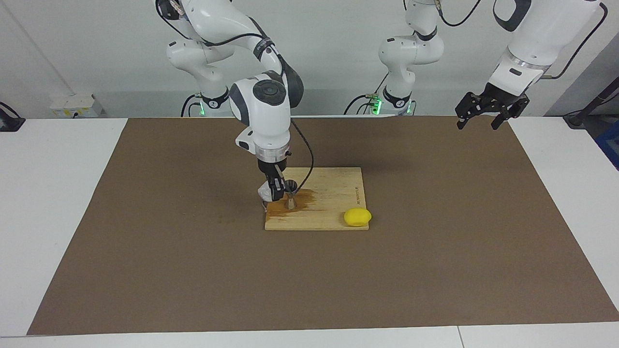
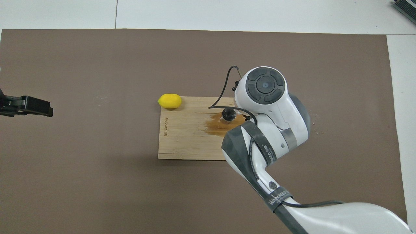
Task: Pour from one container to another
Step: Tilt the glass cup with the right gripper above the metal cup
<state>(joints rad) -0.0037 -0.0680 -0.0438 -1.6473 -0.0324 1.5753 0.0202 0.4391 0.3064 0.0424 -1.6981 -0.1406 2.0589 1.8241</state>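
Fingers of the right gripper (image 1: 273, 189) were clamped on the clear cup (image 1: 265, 193), low over the wooden board (image 1: 333, 181) at the right arm's end. The cup sat just beside the metal jigger (image 1: 290, 187), at about nine o'clock from it in the facing view. The jigger stood upright in a brown wet patch (image 1: 303, 197) on the board. So some liquid had spilled, but the pour had not yet begun. I could not tell whether the jigger was full. A lemon (image 1: 357, 217) lay at the board's corner. The left gripper (image 1: 487, 112) waited with its fingers apart, up over the mat's (image 1: 435, 251) edge.
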